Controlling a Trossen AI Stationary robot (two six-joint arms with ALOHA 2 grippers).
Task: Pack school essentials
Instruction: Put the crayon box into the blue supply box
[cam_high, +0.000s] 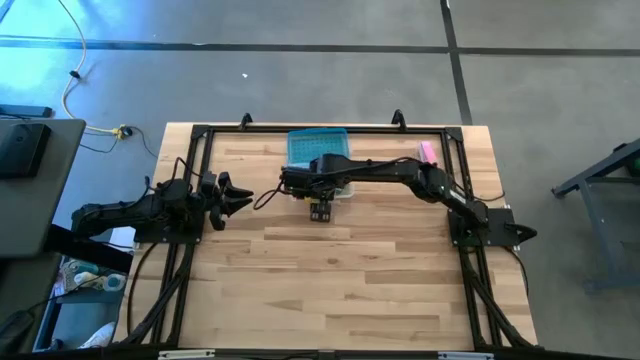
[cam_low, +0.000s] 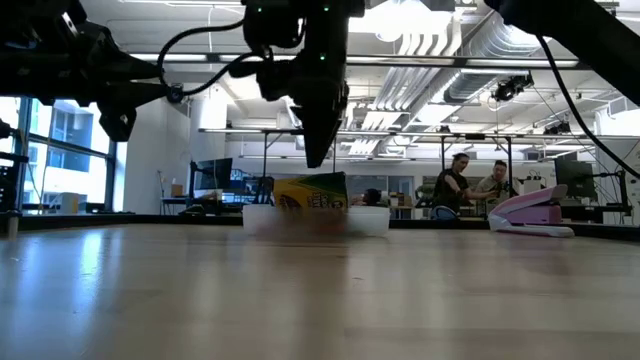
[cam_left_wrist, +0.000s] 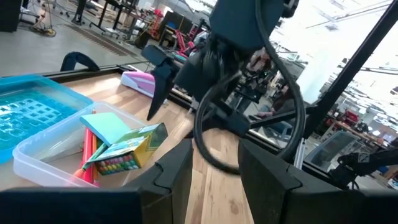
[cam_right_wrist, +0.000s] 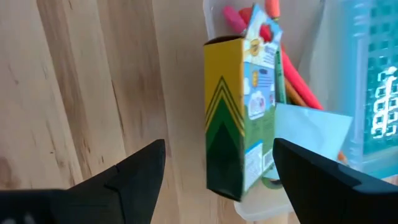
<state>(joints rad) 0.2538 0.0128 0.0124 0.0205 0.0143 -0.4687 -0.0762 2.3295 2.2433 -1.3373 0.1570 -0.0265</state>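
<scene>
The right gripper (cam_right_wrist: 217, 165) hangs over the clear plastic bin (cam_left_wrist: 43, 163) at the table's (cam_high: 340, 280) far middle, fingers spread wide and empty. Just beneath them the yellow-green crayon box (cam_right_wrist: 239, 112) leans on the bin's rim, touching neither finger. Inside the bin lie the light-blue notepad (cam_left_wrist: 111, 126) and orange-red pens (cam_left_wrist: 87, 152), partly covered by the box. The left gripper (cam_high: 232, 196) waits at the left, fingers parted, holding nothing. The blue lid (cam_high: 318, 145) is mostly in view just beyond the right arm.
</scene>
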